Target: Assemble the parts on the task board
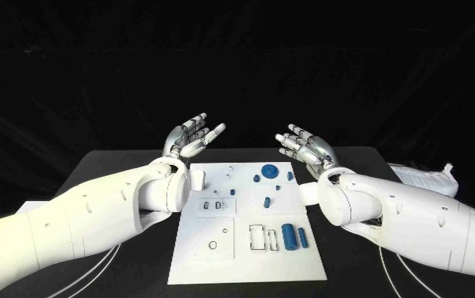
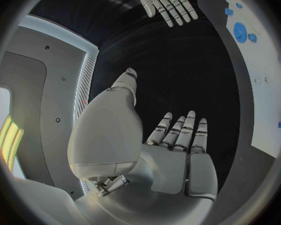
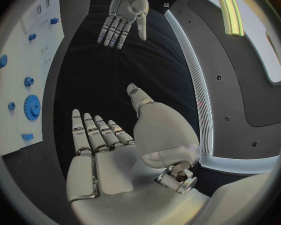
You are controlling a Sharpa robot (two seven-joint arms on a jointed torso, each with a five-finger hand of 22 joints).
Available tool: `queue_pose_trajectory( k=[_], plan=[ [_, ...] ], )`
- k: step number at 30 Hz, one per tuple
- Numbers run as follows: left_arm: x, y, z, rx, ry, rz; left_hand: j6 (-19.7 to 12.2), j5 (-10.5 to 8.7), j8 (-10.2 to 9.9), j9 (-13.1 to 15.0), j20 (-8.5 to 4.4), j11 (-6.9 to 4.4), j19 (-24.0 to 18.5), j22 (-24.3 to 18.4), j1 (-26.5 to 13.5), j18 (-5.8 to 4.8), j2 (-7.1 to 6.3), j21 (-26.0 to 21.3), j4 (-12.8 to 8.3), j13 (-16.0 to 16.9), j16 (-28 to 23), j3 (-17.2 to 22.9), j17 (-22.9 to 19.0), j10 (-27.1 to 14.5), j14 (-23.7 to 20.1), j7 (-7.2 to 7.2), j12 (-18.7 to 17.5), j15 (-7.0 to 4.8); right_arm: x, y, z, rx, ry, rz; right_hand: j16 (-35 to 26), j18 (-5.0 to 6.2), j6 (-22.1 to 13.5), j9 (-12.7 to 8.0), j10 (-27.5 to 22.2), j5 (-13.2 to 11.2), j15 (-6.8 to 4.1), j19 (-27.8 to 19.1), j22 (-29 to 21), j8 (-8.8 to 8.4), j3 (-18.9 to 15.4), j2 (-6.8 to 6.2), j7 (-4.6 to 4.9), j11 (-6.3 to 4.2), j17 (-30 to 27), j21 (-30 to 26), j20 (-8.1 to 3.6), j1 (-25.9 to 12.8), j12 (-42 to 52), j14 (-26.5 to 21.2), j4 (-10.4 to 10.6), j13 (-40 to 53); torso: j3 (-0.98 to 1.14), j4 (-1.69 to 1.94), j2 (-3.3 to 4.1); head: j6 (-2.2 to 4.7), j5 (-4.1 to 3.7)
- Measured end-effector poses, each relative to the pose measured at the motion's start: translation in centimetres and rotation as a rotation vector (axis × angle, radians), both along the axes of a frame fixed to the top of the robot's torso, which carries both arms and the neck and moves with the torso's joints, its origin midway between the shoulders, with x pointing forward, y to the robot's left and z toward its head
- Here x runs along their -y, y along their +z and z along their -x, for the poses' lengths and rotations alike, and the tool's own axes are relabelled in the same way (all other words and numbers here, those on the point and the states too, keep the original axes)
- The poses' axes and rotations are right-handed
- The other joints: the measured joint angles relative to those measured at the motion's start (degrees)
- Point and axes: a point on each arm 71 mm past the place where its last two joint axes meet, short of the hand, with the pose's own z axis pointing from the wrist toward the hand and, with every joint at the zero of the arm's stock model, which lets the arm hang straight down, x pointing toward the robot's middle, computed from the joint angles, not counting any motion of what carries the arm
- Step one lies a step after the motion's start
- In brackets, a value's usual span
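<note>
The white task board (image 1: 198, 243) lies in the middle of the black table. Blue parts sit on it: a round gear (image 1: 269, 170) near the far edge, small pieces (image 1: 267, 202) mid-board, and a cylinder (image 1: 288, 236) with a thin bar (image 1: 303, 237) at the near right. My left hand (image 1: 192, 135) is raised above the board's far left corner, palm facing inward, fingers spread, holding nothing. My right hand (image 1: 306, 145) hovers above the far right corner, likewise spread and empty. The left wrist view shows my left hand (image 2: 178, 150) and the gear (image 2: 240, 32); the right wrist view shows my right hand (image 3: 106, 145) and the gear (image 3: 32, 107).
A white crumpled object (image 1: 430, 176) lies at the table's right edge. White cables (image 1: 109, 260) run across the table near the front on both sides. Empty slots and outlines (image 1: 257, 236) mark the board's near half.
</note>
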Motion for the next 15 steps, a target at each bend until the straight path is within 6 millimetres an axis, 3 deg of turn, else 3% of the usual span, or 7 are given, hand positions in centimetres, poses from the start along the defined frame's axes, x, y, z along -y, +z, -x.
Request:
queue_pose_trajectory(
  k=[3, 6, 7, 9, 12, 14, 15],
  plan=[
    [0.2, 0.0, 0.0, 0.002, -0.022, 0.002, 0.6, 0.27, 0.1, 0.1, 0.44, 0.54, 0.4, 0.1, 1.2, 0.02, -0.14, 0.2, 0.2, 0.1, 0.2, 0.2, 0.1, 0.6, 1.0, 0.0, 0.0, 0.13, -0.1, -0.3, -0.1, -0.005, 0.073, 0.013, 0.6, 0.56, 2.7, 0.3, 3.6, -1.2, 0.01, 3.2, 0.5, 0.37, 0.3, -0.03, 0.19, 0.16, 0.3, 1.1, 0.19, 3.1, 0.5, 3.8, -1.8, 0.3, -0.02, 0.0, 0.01, -0.01, 0.0],
    [0.2, 0.0, 0.0, 0.002, -0.034, 0.002, 1.6, 0.27, 0.3, 0.2, 0.91, 0.6, 1.2, 0.3, 2.1, 0.93, -0.17, 0.5, 0.4, 0.2, 0.5, 0.4, 0.3, 1.6, 2.4, 0.12, 0.3, 0.3, -0.2, -0.4, 0.0, -0.011, 0.125, 0.024, 1.4, 1.88, 6.7, 0.6, 9.0, -1.9, -0.35, 7.1, 1.0, 1.05, 0.6, -0.05, 0.45, -0.04, 0.7, 2.3, 0.29, 5.4, 1.4, 9.4, -3.2, 0.7, -0.03, 0.0, 0.01, -0.01, -0.01],
    [0.3, 0.0, 0.0, 0.002, -0.041, 0.002, 2.2, 0.27, 0.5, 0.3, 0.89, 0.7, 2.0, 0.5, 2.3, 0.94, 0.08, 0.8, 0.5, 0.3, 0.8, 0.5, 0.4, 2.4, 3.5, 0.11, 0.3, 0.36, -0.3, -0.5, 0.0, -0.014, 0.153, 0.03, 1.9, 1.88, 9.4, 0.9, 12.6, -2.2, -0.7, 9.2, 1.3, 1.48, 0.6, -0.05, 0.63, -0.26, 0.9, 3.1, 0.3, 6.5, 1.9, 12.9, -3.9, 0.9, -0.03, 0.0, 0.01, -0.01, -0.01],
    [0.3, 0.0, 0.0, 0.003, -0.046, 0.002, 3.4, 0.27, 0.7, 0.4, 0.87, 0.88, 3.6, 0.8, 2.8, 0.94, 0.58, 1.3, 0.7, 0.4, 1.3, 0.7, 0.7, 3.7, 5.4, 0.21, 0.7, 0.41, -0.4, -0.6, 0.0, -0.016, 0.178, 0.036, 2.5, 3.05, 12.9, 1.2, 16.9, -2.2, -1.18, 11.6, 1.6, 2.09, 0.7, -0.03, 0.88, -0.63, 1.1, 4.0, 0.33, 7.5, 2.6, 16.9, -4.6, 1.1, -0.03, 0.0, 0.01, -0.01, -0.01],
    [-0.3, 0.2, 0.2, 0.004, -0.056, 0.005, 6.2, 0.27, 1.3, 0.7, 0.88, 1.08, 9.4, 1.8, 3.8, 1.01, 1.53, 3.3, 0.7, 0.7, 2.7, 1.9, 1.3, 7.5, 10.9, 0.39, 1.4, 0.21, 0.3, -0.4, -0.8, 0.041, 0.198, 0.14, 3.4, 3.79, 19.9, 1.7, 23.7, -2.2, -2.19, 15.6, 2.1, 3.0, 0.9, -0.24, 1.47, -1.5, 1.3, 5.5, 0.23, 8.4, 3.4, 23.1, -5.6, 1.3, -0.09, 0.12, 0.26, -0.25, -0.54],
    [-1.6, 0.3, 0.2, 0.007, -0.045, 0.0, 8.2, -0.1, 1.4, 0.8, 0.81, 1.0, 14.8, 2.7, 4.5, 2.28, 2.31, 5.3, 0.7, 1.0, 4.0, 2.8, 1.7, 11.6, 15.2, 0.58, 2.0, -0.3, 1.8, 0.5, -1.9, 0.121, 0.178, 0.263, 3.8, 4.13, 24.6, 1.9, 27.6, -2.2, -2.91, 18.2, 2.4, 3.42, 1.1, -0.11, 2.12, -2.1, 1.4, 6.7, -0.01, 9.0, 3.4, 26.9, -6.1, 1.3, -0.16, 0.28, 0.65, -0.6, -1.02],
    [-2.1, 0.3, 0.2, 0.008, -0.041, -0.001, 9.4, -0.26, 1.8, 0.9, 0.78, 0.91, 17.4, 3.2, 5.0, 2.28, 2.76, 6.3, 0.6, 1.2, 4.6, 3.3, 2.0, 14.0, 17.2, 0.68, 2.4, -0.58, 2.2, 0.9, -2.1, 0.156, 0.175, 0.313, 4.0, 4.12, 26.7, 1.9, 29.4, -2.2, -3.3, 19.5, 2.6, 3.43, 1.3, -0.25, 2.45, -2.41, 1.4, 7.2, -0.21, 9.2, 3.4, 28.8, -6.4, 1.4, -0.21, 0.36, 0.91, -0.71, -1.28]
  ],
)
